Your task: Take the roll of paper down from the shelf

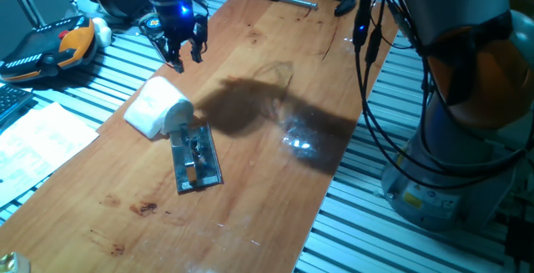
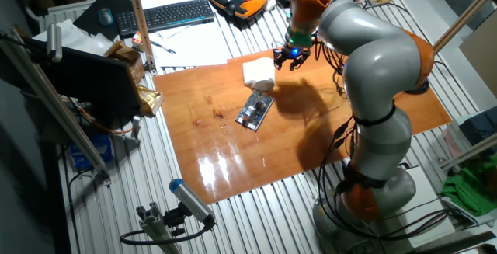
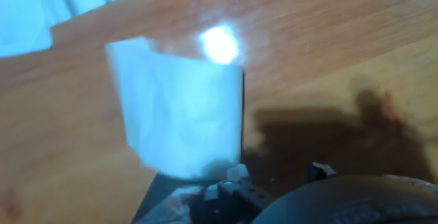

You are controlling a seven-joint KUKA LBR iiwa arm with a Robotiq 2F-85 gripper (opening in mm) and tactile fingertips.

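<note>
On the wooden board (image 1: pixel 267 106): roll of paper (image 1: pixel 157 108), lying at one end of the grey shelf bracket (image 1: pixel 196 159). Above it, apart, the gripper (image 1: pixel 183 53) is held with fingers spread, empty. Risk judged: soft tissue crushed or bracket dragged along if gripped off-centre.
</note>
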